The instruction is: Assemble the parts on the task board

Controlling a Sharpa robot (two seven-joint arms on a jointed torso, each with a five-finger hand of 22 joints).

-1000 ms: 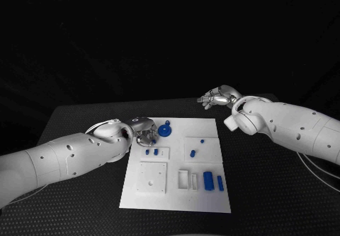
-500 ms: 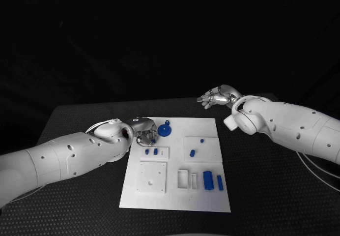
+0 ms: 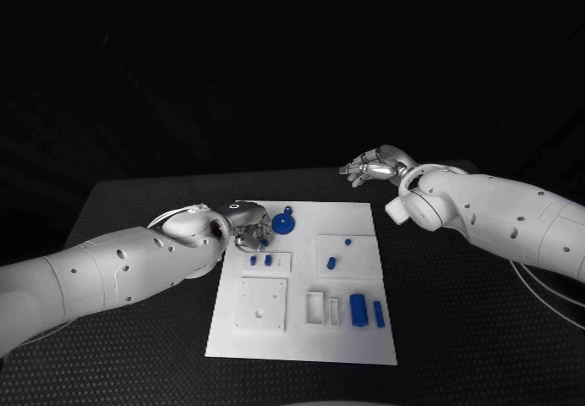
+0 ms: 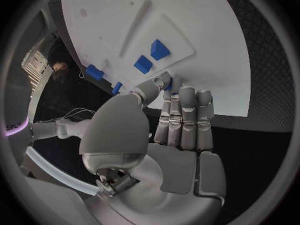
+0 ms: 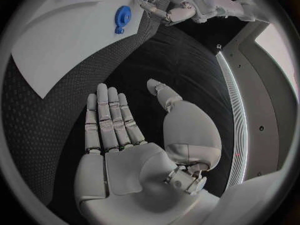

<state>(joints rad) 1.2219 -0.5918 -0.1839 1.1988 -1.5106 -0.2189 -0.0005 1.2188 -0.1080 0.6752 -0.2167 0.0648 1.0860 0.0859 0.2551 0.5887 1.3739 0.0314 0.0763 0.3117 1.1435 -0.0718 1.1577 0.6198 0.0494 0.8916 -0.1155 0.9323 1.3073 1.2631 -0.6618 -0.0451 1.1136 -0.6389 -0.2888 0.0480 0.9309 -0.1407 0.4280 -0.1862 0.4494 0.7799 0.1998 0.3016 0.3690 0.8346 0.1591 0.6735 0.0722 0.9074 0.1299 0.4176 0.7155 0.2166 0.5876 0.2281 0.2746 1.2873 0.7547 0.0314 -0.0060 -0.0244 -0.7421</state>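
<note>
The white task board (image 3: pixel 262 342) lies mid-table. A blue gear (image 3: pixel 283 224) sits near its far left corner. My left hand (image 3: pixel 248 227) hovers at the board's left edge just beside the gear; between thumb and finger it pinches a small blue part (image 4: pixel 169 84), fingers (image 4: pixel 187 115) held together. Two small blue pegs (image 3: pixel 259 261) stand in a plate just below that hand, also seen as blue blocks (image 4: pixel 152 56). My right hand (image 3: pixel 375 166) hangs past the board's far right corner, palm (image 5: pixel 134 167) flat, fingers spread, holding nothing.
Two longer blue pieces (image 3: pixel 364 310) lie at the board's near right beside white slotted blocks (image 3: pixel 320 308). More small blue parts (image 3: pixel 333 263) sit in the right plate. A white square plate (image 3: pixel 264 306) occupies the near left. Black table (image 3: pixel 463 296) surrounds the board.
</note>
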